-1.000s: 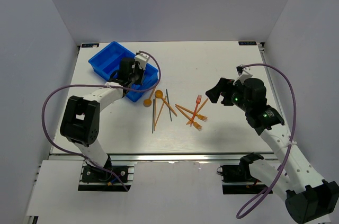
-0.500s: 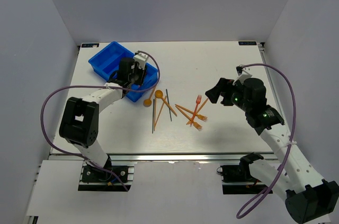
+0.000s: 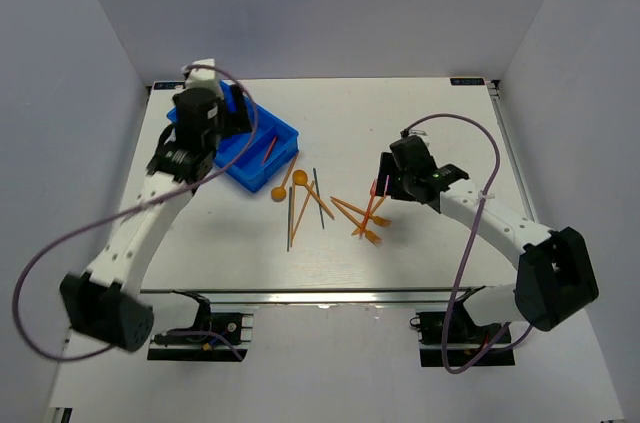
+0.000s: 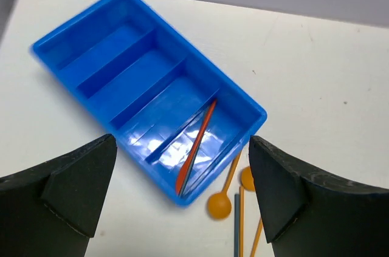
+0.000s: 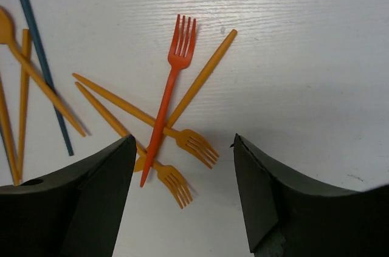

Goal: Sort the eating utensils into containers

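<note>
The blue four-compartment tray [image 3: 240, 158] [image 4: 140, 68] sits at the back left. In its end compartment lie a red utensil [image 4: 197, 141] [image 3: 270, 150] and a dark one beside it. My left gripper [image 3: 228, 105] [image 4: 181, 147] hovers open and empty high above the tray. Two orange spoons [image 4: 219, 204] [image 3: 279, 193] lie just outside the tray. A red fork [image 5: 170, 93] lies across two orange forks [image 5: 196, 144] [image 3: 372, 233] and an orange stick [image 5: 203, 75]. My right gripper [image 3: 385, 183] [image 5: 183, 147] is open just above these forks, holding nothing.
A dark blue stick [image 5: 42, 62] and several orange sticks [image 3: 300, 205] lie mid-table between the spoons and the forks. White table [image 3: 440, 123] stretches behind and to the right of the pile. Grey walls close in both sides.
My left gripper opened and pulled up and back from the tray, where a red utensil now lies. My right arm swung left and down over the forks, jaws narrowing a little.
</note>
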Robot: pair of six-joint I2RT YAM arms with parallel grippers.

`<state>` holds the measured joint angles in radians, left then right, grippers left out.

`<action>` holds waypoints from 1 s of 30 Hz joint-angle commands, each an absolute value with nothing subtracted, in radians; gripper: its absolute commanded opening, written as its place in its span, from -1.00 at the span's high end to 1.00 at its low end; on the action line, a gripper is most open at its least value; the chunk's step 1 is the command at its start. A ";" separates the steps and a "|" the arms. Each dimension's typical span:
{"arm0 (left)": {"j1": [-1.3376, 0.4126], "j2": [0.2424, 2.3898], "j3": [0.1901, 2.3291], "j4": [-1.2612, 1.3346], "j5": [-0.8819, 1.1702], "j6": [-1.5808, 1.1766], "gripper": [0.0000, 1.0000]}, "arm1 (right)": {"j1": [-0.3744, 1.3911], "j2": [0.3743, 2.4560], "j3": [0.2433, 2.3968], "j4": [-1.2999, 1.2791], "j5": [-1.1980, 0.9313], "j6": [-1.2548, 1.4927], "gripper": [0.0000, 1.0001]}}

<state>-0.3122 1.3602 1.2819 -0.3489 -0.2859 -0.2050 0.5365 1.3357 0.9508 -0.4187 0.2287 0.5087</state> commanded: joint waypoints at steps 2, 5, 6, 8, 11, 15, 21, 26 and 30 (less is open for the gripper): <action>-0.318 1.070 1.126 -0.488 -0.411 -0.313 -0.96 | 0.569 1.359 0.945 -0.388 0.397 0.647 -0.29; -0.318 0.915 0.953 -0.439 -0.377 -0.311 -0.96 | 0.609 1.399 0.943 -0.344 0.425 0.687 -0.20; -0.318 0.887 0.875 -0.427 -0.377 -0.311 -0.96 | 0.630 1.420 0.953 -0.347 0.436 0.707 -0.14; -0.318 0.838 0.821 -0.414 -0.376 -0.304 -0.96 | 0.637 1.487 0.986 -0.365 0.459 0.732 -0.08; -0.318 0.822 0.769 -0.416 -0.376 -0.302 -0.96 | 0.637 1.558 1.005 -0.384 0.489 0.775 0.13; -0.318 0.828 0.755 -0.423 -0.354 -0.293 -0.96 | 0.637 1.614 1.009 -0.380 0.499 0.817 0.16; -0.319 0.859 0.756 -0.420 -0.305 -0.287 -0.96 | 0.637 1.677 1.023 -0.341 0.474 0.828 0.20; -0.318 0.851 0.752 -0.413 -0.288 -0.285 -0.96 | 0.637 1.750 1.048 -0.330 0.466 0.825 0.22; -0.318 0.857 0.752 -0.414 -0.288 -0.284 -0.96 | 0.635 1.796 1.058 -0.351 0.465 0.842 0.40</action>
<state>-0.3138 0.8619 0.7452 -0.4328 -0.3035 -0.2893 0.6361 1.7634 1.0348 -0.3462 0.4519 0.8066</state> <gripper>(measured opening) 0.982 0.322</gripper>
